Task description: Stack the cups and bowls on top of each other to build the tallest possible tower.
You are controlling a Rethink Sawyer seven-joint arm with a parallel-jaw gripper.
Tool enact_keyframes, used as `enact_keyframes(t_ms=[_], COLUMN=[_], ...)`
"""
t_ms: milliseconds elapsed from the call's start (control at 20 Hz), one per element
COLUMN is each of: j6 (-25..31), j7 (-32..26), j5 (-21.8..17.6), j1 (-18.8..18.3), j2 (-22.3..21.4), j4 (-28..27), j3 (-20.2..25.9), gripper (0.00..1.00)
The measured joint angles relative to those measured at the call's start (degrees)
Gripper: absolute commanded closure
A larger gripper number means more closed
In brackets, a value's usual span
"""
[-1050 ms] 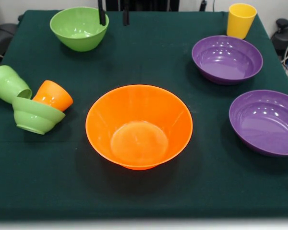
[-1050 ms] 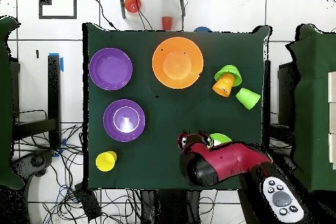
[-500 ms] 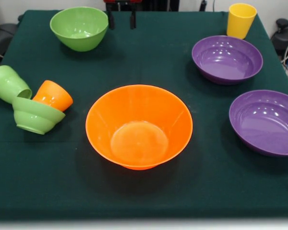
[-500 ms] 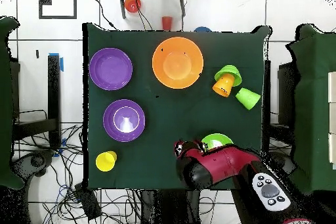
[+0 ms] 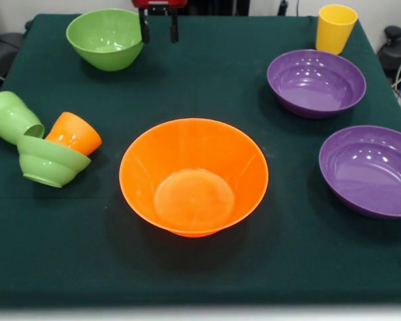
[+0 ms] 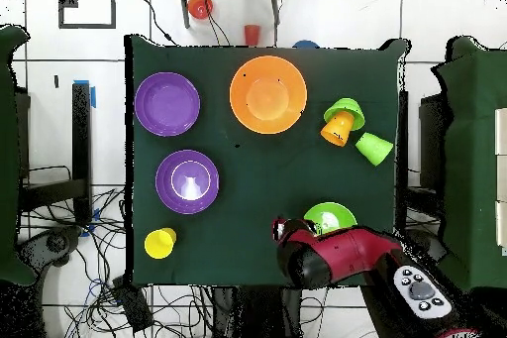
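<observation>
My gripper hangs open at the far edge of the table with nothing between its fingers. Its left finger is right beside the rim of the medium light-green bowl. The large orange bowl stands upright in the middle. Two purple bowls sit at the right, and a yellow cup stands behind them. At the left, a light-green cup and an orange cup lie on their sides. The small light-green bowl leans tilted against the orange cup. No tower is in view.
In the overhead view the red arm reaches over the table's edge beside the green bowl. A red cup and a sliver of something blue lie off the table on the floor. A dark green cloth covers the table.
The gripper has shifted left in the front view, still open. The medium green bowl has slid slightly left with it.
</observation>
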Motion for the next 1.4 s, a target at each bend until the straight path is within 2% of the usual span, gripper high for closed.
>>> enact_keyframes(t_ms=[200, 500, 900, 1400], j6=[0.00, 0.00, 0.01, 0.01], j7=[0.00, 0.00, 0.00, 0.00], j5=[-0.01, 0.00, 0.58, 0.56], j1=[-1.98, -3.04, -7.26, -7.75], j2=[-1.27, -4.35, -8.00, -6.95], j4=[0.31, 0.98, 3.37, 3.53], j3=[0.21, 1.03, 6.51, 7.52], gripper=[0.00, 0.00, 0.00, 0.00])
